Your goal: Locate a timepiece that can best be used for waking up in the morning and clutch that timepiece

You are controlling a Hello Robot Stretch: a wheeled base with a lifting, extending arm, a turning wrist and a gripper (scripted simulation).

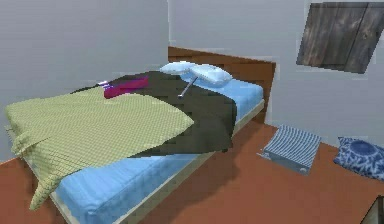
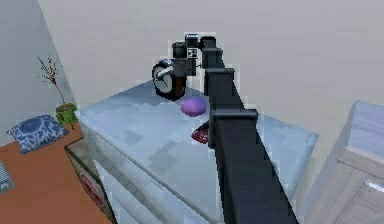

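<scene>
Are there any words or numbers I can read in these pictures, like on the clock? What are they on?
None can be read.
Clock on the dresser: face too small to read any numbers.
White squares at the end of the arm: black marks, not letters.

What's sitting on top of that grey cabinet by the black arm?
On the cabinet top: what looks like a round clock, a purple blob near it, and a dark red thing half covered by the arm. Whatever lies under the arm is hidden.
</scene>
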